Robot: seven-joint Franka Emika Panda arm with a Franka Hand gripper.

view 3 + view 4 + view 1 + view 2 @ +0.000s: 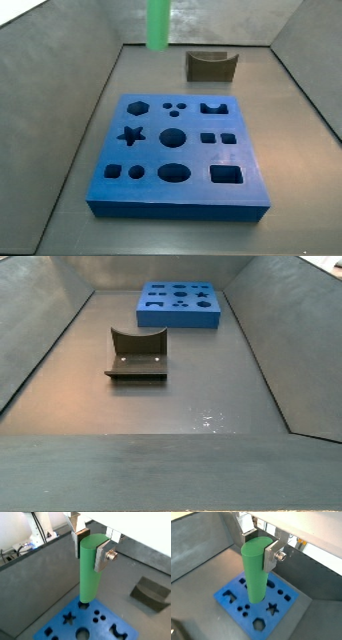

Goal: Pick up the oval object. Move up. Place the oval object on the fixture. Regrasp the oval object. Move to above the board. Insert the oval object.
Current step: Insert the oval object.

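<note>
My gripper (91, 552) is shut on the oval object (87, 572), a bright green rod that hangs upright from the fingers. In both wrist views its lower end points down at the blue board (110, 620) with its shaped holes. The other wrist camera shows the gripper (259, 549), rod (254, 577) and board (258, 614) from the opposite side. In a side view the rod (158, 25) hangs well above the far left part of the board (201, 155), apart from it; the gripper is cut off above. The brown notched fixture (210, 65) stands beyond the board with nothing in its notch.
Grey bin walls slope up around the floor. In a side view the fixture (136, 354) stands mid-floor, a short way from the board (181, 319) at the far end. The fixture (152, 592) also shows beside the board in a wrist view.
</note>
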